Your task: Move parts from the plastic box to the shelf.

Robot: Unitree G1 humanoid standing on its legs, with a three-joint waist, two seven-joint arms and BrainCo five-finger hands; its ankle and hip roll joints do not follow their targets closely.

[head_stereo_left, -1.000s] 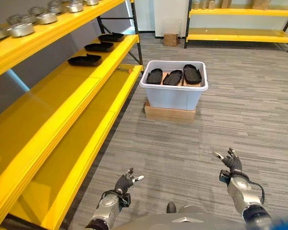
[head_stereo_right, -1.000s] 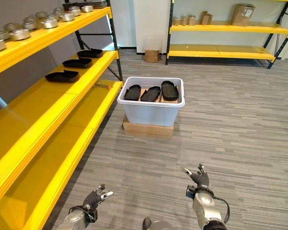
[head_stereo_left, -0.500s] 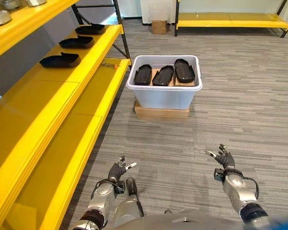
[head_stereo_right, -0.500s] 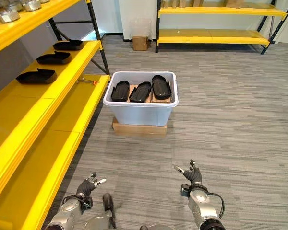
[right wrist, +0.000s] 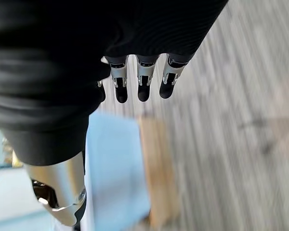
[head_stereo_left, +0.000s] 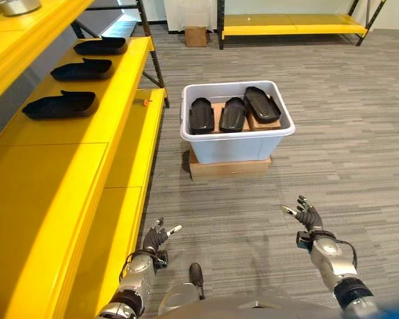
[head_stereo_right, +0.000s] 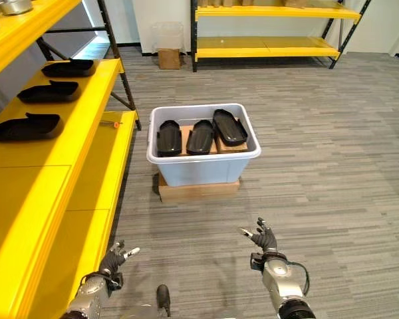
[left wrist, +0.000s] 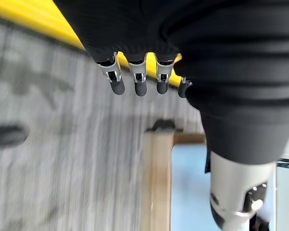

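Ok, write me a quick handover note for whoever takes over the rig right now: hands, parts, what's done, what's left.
Left hand: open, empty, low over the floor beside the yellow shelf.
Right hand: open, empty, held out over the floor short of the plastic box.
The box sits on a flat cardboard base on the floor, next to the shelf.
Three black parts lie side by side in the box.
Done: three black parts already lie in a row on the middle shelf level.
Left: get close to the box, pick up each remaining part and set it on the shelf.
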